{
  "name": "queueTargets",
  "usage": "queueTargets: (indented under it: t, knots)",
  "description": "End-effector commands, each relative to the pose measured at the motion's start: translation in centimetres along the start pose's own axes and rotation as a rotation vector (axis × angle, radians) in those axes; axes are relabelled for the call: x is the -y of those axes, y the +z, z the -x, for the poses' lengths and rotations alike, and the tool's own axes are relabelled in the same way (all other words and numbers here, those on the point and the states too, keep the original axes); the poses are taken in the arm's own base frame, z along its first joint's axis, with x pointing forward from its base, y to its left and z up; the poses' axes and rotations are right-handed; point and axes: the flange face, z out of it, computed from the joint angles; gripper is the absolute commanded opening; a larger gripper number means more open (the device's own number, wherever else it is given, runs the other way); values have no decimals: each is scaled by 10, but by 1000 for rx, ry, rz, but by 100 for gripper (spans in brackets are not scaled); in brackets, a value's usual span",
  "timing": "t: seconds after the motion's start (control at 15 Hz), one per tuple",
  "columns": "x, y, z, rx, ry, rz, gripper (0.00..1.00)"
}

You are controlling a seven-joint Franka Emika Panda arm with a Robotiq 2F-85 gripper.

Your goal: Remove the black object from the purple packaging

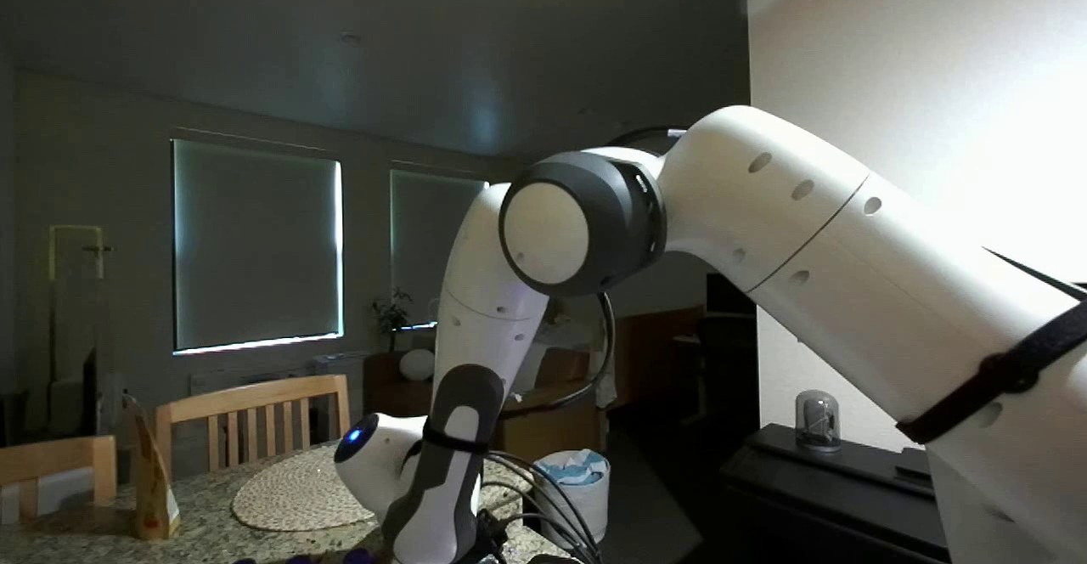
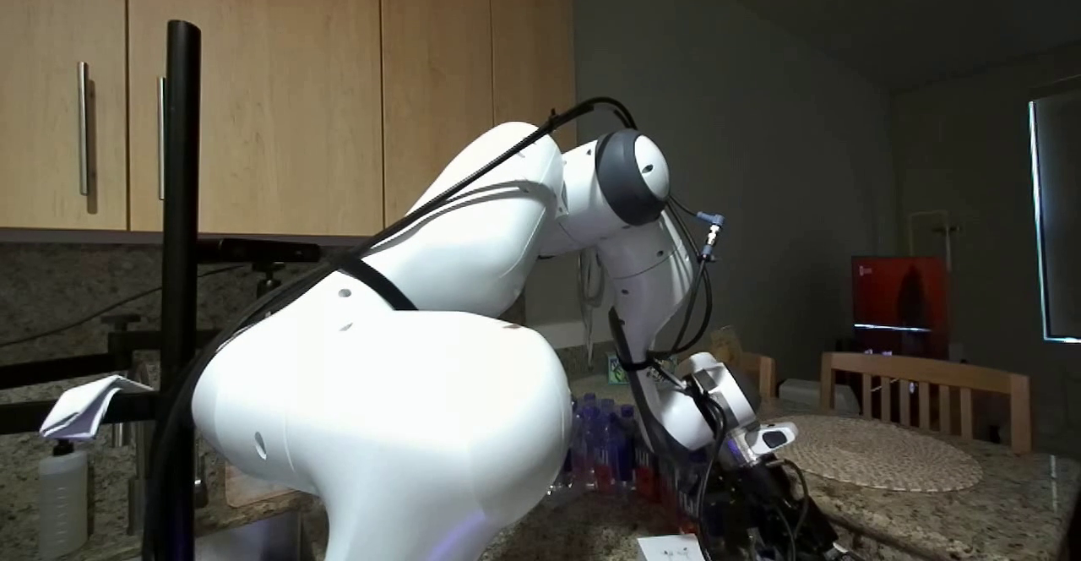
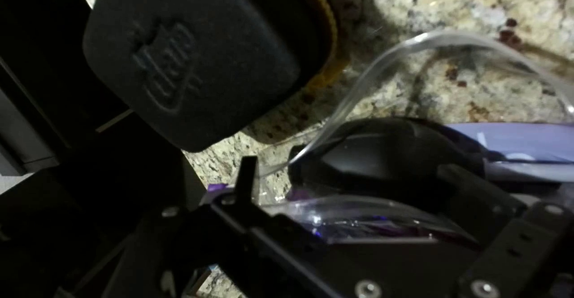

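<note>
The black object [image 3: 381, 154] is a glossy dark rounded lump in the wrist view. It lies in or under loose clear plastic packaging [image 3: 354, 98]; a pale purple part [image 3: 524, 138] shows at its right. Which layers cover the object I cannot tell. My gripper [image 3: 352, 177] is open, its two dark fingers well apart. The left finger stands beside the packaging, and the right finger overlaps the object's right side. Whether either touches it I cannot tell. In an exterior view the gripper [image 2: 773, 506] points down at the lower edge, its tips hidden. The packaging is out of both exterior views.
A dark case with embossed marks and an orange rim [image 3: 197, 60] stands close by on the speckled counter [image 3: 453, 2]. Several bottles [image 2: 608, 447] stand behind the arm. A pale round placemat [image 2: 878, 451] lies beyond the gripper. A white card [image 2: 670, 547] is near.
</note>
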Motion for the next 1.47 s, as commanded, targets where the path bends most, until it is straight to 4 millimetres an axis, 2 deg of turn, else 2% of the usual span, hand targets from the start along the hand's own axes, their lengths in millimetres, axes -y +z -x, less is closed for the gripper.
queueTargets:
  t: [0.0, 0.13, 0.4, 1.0, 1.2, 1.4]
  knots:
    - [19, 7, -6, -83, 8, 8, 100]
    - [20, 3, -6, -91, 8, 1, 100]
    - [22, -17, -1, -70, -4, -77, 100]
    - [44, -40, 11, -90, -42, -170, 100]
    - [40, -52, 12, -109, -38, -202, 100]
    - [23, -59, 12, -106, -18, -301, 100]
